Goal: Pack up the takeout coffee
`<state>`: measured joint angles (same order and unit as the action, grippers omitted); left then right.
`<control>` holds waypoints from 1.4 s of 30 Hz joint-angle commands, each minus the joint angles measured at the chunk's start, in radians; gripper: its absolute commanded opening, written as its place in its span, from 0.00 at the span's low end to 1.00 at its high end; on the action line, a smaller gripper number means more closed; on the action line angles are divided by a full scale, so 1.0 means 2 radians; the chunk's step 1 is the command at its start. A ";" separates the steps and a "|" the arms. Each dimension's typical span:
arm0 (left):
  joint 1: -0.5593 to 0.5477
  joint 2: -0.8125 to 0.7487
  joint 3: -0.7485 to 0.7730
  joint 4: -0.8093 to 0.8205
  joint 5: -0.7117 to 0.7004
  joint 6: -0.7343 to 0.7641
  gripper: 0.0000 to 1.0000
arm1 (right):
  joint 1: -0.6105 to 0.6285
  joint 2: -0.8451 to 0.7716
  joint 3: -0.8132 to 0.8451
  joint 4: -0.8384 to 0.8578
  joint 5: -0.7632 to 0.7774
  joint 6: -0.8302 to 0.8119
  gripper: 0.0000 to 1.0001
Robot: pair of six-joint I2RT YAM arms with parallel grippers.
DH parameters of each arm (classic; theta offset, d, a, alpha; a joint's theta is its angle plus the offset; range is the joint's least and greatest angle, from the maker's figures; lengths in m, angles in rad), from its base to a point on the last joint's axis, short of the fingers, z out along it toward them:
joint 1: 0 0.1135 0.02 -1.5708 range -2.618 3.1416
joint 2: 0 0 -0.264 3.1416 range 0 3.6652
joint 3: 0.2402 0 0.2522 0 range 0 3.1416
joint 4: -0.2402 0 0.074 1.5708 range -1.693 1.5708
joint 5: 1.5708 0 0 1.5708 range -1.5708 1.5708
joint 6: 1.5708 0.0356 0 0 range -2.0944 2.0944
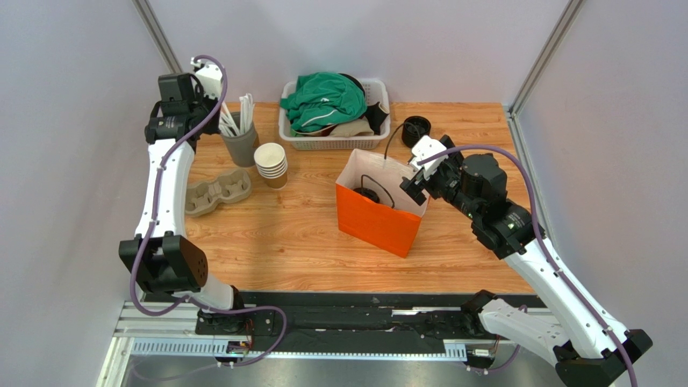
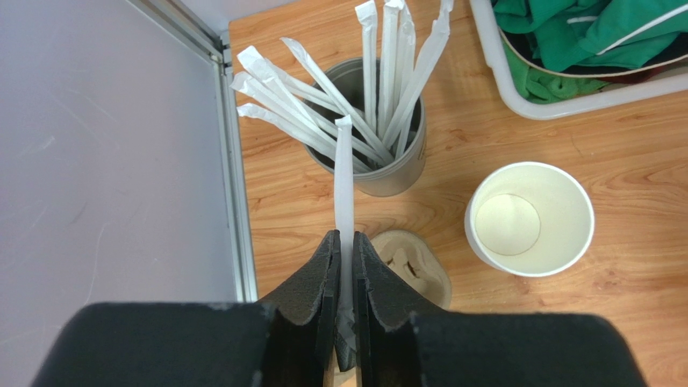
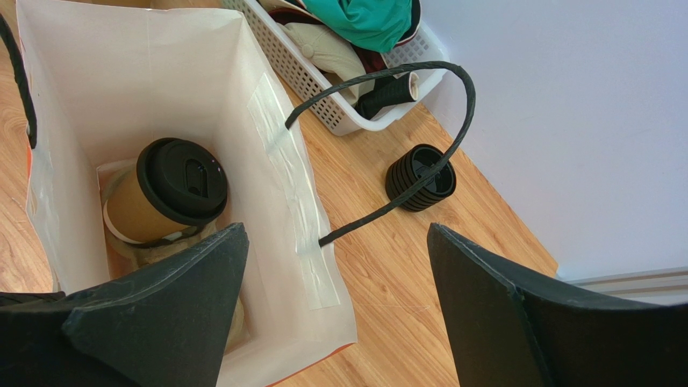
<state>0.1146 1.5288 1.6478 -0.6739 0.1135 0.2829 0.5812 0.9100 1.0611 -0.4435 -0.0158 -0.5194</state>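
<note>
"Okay, biggest first, what do we log?"
"Table (image 1: 283, 242). Then the orange bag (image 1: 378, 218), standing open on it, and the basket (image 1: 323, 143) behind that."
"Grippers?"
"We mark the right gripper (image 3: 335, 234) released: jaws wide, nothing held. One finger is over the bag's inside and the other is outside its wall. A handle (image 3: 452, 129) loops between them. We mark the left gripper (image 2: 346, 242) clenched, at the table's far-left corner."
"Mid stuff?"
"Carrier (image 1: 216, 193) at left, holder (image 2: 388, 173) of straws behind it, cup stack (image 2: 529, 218) near both."
"Coffee?"
"We see the coffee (image 3: 174, 189) down inside the bag, lid on, leaning. We can't tell what's under it."
"Smaller?"
"Lid stack (image 3: 420, 177) on the table, just beside the basket's right end. Last, one wrapped straw (image 2: 344, 185) pinched in the left jaws, its far end over the holder's mouth."
</note>
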 commanded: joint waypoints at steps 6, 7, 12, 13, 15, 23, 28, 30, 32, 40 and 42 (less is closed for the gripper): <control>0.004 -0.084 0.028 -0.033 0.051 0.000 0.15 | 0.002 -0.009 0.005 0.028 -0.002 0.011 0.89; 0.004 -0.091 0.029 -0.037 0.067 0.000 0.15 | 0.002 -0.011 0.007 0.028 -0.001 0.012 0.89; 0.004 -0.133 0.038 -0.079 0.133 0.009 0.15 | 0.002 -0.035 0.041 0.009 -0.023 0.007 0.90; 0.004 -0.136 0.048 -0.088 0.155 0.012 0.14 | 0.002 -0.037 0.060 -0.002 -0.044 0.005 0.90; 0.003 -0.148 0.058 -0.118 0.179 0.020 0.14 | 0.002 -0.034 0.103 -0.038 -0.080 -0.003 0.90; -0.017 -0.222 0.036 -0.164 0.348 0.074 0.13 | 0.002 0.017 0.229 -0.152 -0.217 -0.011 0.90; -0.027 -0.271 -0.003 -0.139 0.471 0.068 0.14 | 0.002 0.034 0.259 -0.157 -0.270 0.024 0.90; -0.027 -0.286 -0.017 -0.112 0.497 0.042 0.14 | -0.002 0.038 0.263 -0.143 -0.306 0.047 0.90; -0.026 -0.310 -0.043 -0.058 0.530 0.008 0.14 | -0.009 0.041 0.263 -0.129 -0.332 0.085 0.90; -0.026 -0.337 -0.090 0.123 0.628 -0.170 0.13 | -0.105 0.092 0.287 0.010 -0.519 0.285 0.91; -0.027 -0.337 -0.093 0.143 0.638 -0.192 0.13 | -0.132 0.105 0.299 0.063 -0.559 0.360 0.90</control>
<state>0.0650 0.8516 1.4807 -0.5964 1.2659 0.0898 0.3958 1.0836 1.5799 -0.5884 -0.8993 -0.1368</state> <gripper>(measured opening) 0.145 0.905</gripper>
